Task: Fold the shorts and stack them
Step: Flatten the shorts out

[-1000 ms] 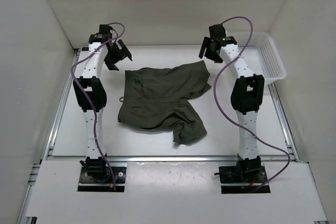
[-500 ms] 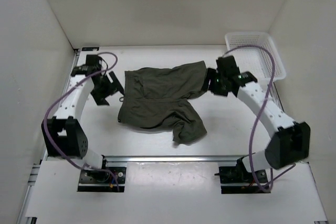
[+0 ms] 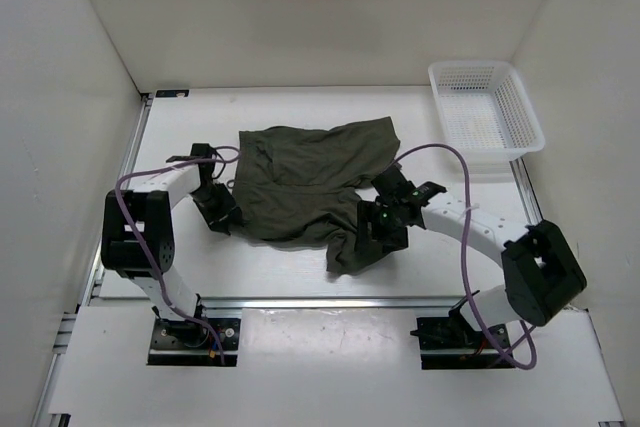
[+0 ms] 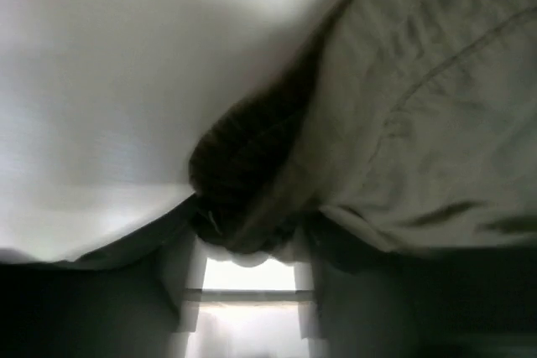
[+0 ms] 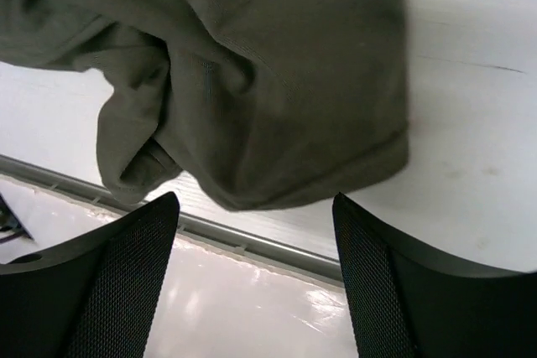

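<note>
The dark olive shorts lie spread on the white table, waistband on the left, with the near right leg crumpled. My left gripper is low at the shorts' near left corner. In the left wrist view, which is blurred, the left gripper stands open with a bunched corner of the shorts between its fingertips. My right gripper hovers by the crumpled leg. Seen from the right wrist, the right gripper is open, its fingers on either side of the leg's hem, not touching it.
A white plastic basket stands at the back right corner of the table. White walls close in the left, right and back. A metal rail runs along the table's near edge, just beyond the crumpled leg.
Both arms have swung down from the back of the table to the shorts' near side. The left gripper's jaws have narrowed onto the fabric corner.
</note>
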Tool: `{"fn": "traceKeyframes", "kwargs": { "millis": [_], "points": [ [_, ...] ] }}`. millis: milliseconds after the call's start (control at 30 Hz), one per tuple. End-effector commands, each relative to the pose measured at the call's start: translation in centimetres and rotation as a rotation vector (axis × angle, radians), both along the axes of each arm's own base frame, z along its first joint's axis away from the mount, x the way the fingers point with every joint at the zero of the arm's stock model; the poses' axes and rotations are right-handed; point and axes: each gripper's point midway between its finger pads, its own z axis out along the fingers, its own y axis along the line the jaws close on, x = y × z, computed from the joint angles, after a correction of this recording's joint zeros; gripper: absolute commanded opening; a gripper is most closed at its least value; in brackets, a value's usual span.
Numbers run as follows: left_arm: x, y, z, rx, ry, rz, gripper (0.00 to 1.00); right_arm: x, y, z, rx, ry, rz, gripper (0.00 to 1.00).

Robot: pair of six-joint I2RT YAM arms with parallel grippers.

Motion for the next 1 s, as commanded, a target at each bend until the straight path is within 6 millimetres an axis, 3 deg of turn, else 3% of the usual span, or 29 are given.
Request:
{"fn": "traceKeyframes", "kwargs": {
  "millis": [0,67,133,200,267,300,333,400,467,533,600,667,700,733,800,867,967],
  "points": [
    [4.7,0.8,1.5,0.064,-0.153,0.001,0.46,0.1,2.2,-0.4,0.091,0.030,0.026,0.78],
    [5.0,0.7,1.7,0.064,-0.162,0.001,0.11,-0.2,2.2,-2.0,0.070,0.072,0.027,0.75],
    [5.9,0.5,2.2,0.054,-0.180,0.001,0.10,-0.3,2.3,-2.9,0.064,0.097,0.030,0.69],
    [6.2,0.3,2.5,0.043,-0.190,-0.001,0.10,0.5,2.4,-3.3,0.050,0.078,0.022,0.55],
    [6.4,0.3,3.2,0.042,-0.204,-0.001,0.10,1.7,1.8,-3.7,0.003,0.050,-0.007,0.32],
    [7.0,0.3,4.1,0.042,-0.228,-0.009,0.10,2.4,0.4,-3.9,-0.067,0.031,-0.033,0.07],
    [7.1,0.7,4.6,0.043,-0.235,0.003,0.10,3.3,-0.2,-3.4,-0.090,0.007,-0.042,0.00],
    [7.6,1.9,5.6,0.058,-0.255,0.026,0.10,4.5,-3.0,-1.9,-0.158,-0.035,-0.096,0.00],
    [8.1,2.2,6.5,0.062,-0.279,0.024,0.10,7.1,-6.2,1.2,-0.248,-0.172,-0.137,0.00],
    [8.9,3.4,7.3,0.079,-0.285,0.030,0.10,8.2,-8.6,3.6,-0.296,-0.219,-0.157,0.00],
    [9.2,3.9,7.6,0.092,-0.281,0.030,0.10,10.3,-9.5,6.4,-0.322,-0.297,-0.131,0.00],
    [10.1,3.8,7.8,0.085,-0.290,0.018,0.10,11.8,-10.0,6.6,-0.356,-0.299,-0.097,0.00],
    [10.3,3.8,8.1,0.085,-0.299,0.018,0.10,12.5,-10.4,5.3,-0.399,-0.248,-0.102,0.05],
    [10.4,3.8,7.8,0.087,-0.289,0.008,0.10,13.5,-10.5,6.3,-0.420,-0.252,-0.136,0.12],
    [10.4,3.4,7.4,0.077,-0.271,-0.013,0.10,14.7,-11.3,5.7,-0.490,-0.246,-0.205,0.41],
    [10.4,3.4,7.3,0.076,-0.260,-0.014,0.10,14.5,-10.9,5.7,-0.479,-0.253,-0.219,0.58],
    [10.2,3.4,7.3,0.078,-0.252,-0.023,0.10,13.4,-10.2,6.1,-0.438,-0.277,-0.235,0.60]
  ]
}}
